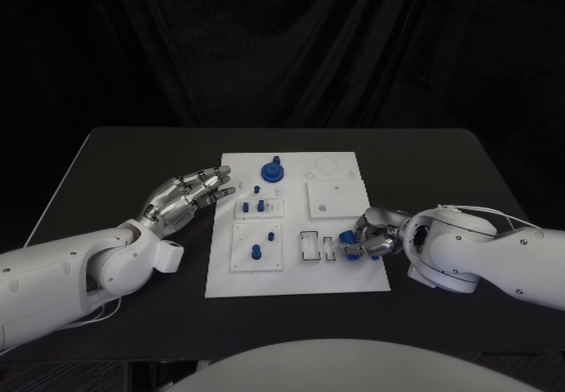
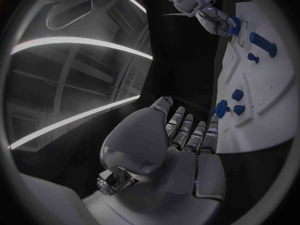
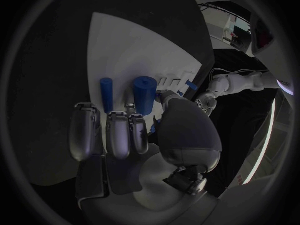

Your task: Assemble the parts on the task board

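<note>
Right robot hand (image 1: 362,241) pinching a blue peg (image 3: 145,94) over the board (image 1: 341,278); left robot hand (image 1: 189,196) spread, empty. Looks light, stiff, slick — best gripped mid-shaft.

L arm comes in from lower left of head view, forearm angled up toward centre. Left hand (image 1: 189,196) sits at centre-left, palm sideways, fingers spread apart and pointing up-right, nothing in it; left wrist view shows same fingers (image 2: 187,130) extended side by side. R arm enters from right edge, bulky wrist at centre-right. Right hand (image 1: 362,239) low, just right of centre, fingers curled in around a blue part (image 3: 146,96); right wrist view shows thumb and fingers closed against it.
</note>
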Motion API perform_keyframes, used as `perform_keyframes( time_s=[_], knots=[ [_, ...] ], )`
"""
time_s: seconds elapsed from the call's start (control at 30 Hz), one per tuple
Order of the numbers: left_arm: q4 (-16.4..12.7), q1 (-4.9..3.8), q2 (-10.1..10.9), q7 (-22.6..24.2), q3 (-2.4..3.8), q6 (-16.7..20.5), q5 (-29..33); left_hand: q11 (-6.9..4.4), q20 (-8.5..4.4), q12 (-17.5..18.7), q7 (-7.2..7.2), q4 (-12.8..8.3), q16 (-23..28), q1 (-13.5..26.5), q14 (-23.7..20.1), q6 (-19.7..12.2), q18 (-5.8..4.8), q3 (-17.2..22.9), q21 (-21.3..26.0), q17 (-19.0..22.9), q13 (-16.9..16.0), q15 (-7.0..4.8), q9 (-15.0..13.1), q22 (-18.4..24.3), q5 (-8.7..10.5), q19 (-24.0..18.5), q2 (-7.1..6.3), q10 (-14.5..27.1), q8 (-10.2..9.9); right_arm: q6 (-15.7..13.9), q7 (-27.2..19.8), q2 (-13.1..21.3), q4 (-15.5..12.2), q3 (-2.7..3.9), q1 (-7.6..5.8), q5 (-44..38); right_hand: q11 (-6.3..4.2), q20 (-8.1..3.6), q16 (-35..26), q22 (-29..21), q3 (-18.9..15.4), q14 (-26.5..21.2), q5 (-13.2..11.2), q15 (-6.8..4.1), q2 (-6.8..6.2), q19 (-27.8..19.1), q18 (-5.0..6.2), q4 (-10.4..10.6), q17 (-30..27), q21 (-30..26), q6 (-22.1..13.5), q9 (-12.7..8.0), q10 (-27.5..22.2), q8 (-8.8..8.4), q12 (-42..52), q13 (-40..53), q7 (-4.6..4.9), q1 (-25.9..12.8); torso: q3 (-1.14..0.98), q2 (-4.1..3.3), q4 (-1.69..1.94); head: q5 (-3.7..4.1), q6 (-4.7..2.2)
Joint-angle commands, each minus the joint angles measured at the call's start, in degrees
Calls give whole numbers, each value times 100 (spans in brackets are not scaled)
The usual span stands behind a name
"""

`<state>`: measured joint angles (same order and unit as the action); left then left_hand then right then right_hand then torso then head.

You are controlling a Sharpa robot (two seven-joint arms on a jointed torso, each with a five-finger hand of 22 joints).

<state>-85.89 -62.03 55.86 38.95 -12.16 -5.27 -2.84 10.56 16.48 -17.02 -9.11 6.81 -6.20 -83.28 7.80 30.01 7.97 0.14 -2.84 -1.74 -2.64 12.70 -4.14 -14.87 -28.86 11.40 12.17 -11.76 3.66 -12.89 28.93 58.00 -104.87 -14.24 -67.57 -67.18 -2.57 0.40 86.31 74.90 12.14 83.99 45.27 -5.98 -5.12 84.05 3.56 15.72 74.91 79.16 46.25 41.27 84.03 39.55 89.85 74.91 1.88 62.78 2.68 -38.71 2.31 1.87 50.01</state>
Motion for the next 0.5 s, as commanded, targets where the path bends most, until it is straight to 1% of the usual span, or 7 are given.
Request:
perform_keyframes(
  time_s=[0.03, 0.1, 0.17, 0.3, 0.37, 0.43, 0.5],
  knots=[
    [-3, 12, -9, 467, 5, -80, 26, 44, 18, -18, -77, -4, -36, 26, 6, 39, -20, 39, -3, -5, -9, 16, -9, 5, -15, 7, 16, -4, 35, -755, -596, 54, -133, 5, 11, 929, -69, -61, -18, 1161, 731, 442, 879, -62, -76, 224, -91, -592, 643, 1, 101, 176, 597, 136, 15, 1509, -112, -76, 0, 0, -1, -21, -1],
    [-3, 12, -10, 465, 5, -79, 26, 45, 18, -20, -78, -2, -35, 27, 5, 38, -21, 42, -2, -5, -10, 16, -9, 6, -16, 6, 17, -5, 35, -896, -705, 82, -185, 5, 7, 1085, -75, -65, -19, 1163, 763, 442, 939, -67, -97, 225, -93, -604, 642, 9, 105, 196, 597, 153, 15, 1509, -116, -101, 0, 0, -1, -22, -1],
    [-4, 12, -9, 464, 5, -74, 26, 47, 17, -22, -79, 0, -39, 27, 8, 40, -21, 45, -3, -5, -10, 16, -9, 3, -17, 8, 19, -7, 35, -998, -794, 106, -227, 6, 2, 1280, -76, -67, -14, 1164, 768, 444, 940, -68, -107, 226, -94, -599, 653, 12, 111, 208, 597, 164, 15, 1509, -117, -129, 1, -2, 0, -22, -1],
    [-7, 13, -2, 464, 5, -63, 26, 47, 17, -22, -79, 0, -39, 27, 8, 40, -21, 45, -3, -5, -10, 16, -9, 3, -17, 8, 19, -7, 35, -1087, -893, 125, -270, 6, -4, 1662, -86, -75, 14, 1176, 815, 456, 806, -77, -99, 238, -102, -616, 708, 51, 100, 252, 597, 195, 15, 1509, -129, -174, 2, -1, 1, -42, -1],
    [-9, 13, 3, 464, 5, -57, 26, 50, 17, -24, -80, 3, -41, 29, 10, 43, -21, 49, -2, -6, -10, 17, -9, 7, -16, 6, 21, -10, 36, -1075, -909, 112, -277, 6, -5, 1776, -88, -79, 28, 1182, 829, 462, 579, -78, -81, 244, -107, -616, 734, 72, 84, 278, 597, 208, 15, 1509, -131, -219, 2, -2, 1, -58, -1],
    [-10, 13, 5, 463, 5, -51, 26, 50, 17, -25, -82, 5, -43, 30, 12, 43, -22, 51, -3, -6, -10, 17, -9, 3, -16, 9, 22, -11, 36, -1051, -914, 76, -272, 6, -6, 1860, -80, -77, 36, 1186, 821, 464, 220, -73, -51, 249, -110, -581, 747, 90, 58, 302, 597, 206, 15, 1509, -124, -319, 2, -2, 0, -70, -1],
    [-11, 13, 2, 462, 5, -48, 26, 50, 17, -25, -82, 5, -43, 30, 12, 43, -22, 51, -3, -6, -10, 17, -9, 3, -16, 9, 22, -11, 36, -1039, -921, 36, -258, 6, -7, 1874, -73, -72, 33, 1182, 802, 461, -66, -67, -32, 243, -108, -546, 736, 81, 45, 310, 597, 197, 15, 1509, -117, -387, 2, -2, 0, -76, -1]
  ],
)
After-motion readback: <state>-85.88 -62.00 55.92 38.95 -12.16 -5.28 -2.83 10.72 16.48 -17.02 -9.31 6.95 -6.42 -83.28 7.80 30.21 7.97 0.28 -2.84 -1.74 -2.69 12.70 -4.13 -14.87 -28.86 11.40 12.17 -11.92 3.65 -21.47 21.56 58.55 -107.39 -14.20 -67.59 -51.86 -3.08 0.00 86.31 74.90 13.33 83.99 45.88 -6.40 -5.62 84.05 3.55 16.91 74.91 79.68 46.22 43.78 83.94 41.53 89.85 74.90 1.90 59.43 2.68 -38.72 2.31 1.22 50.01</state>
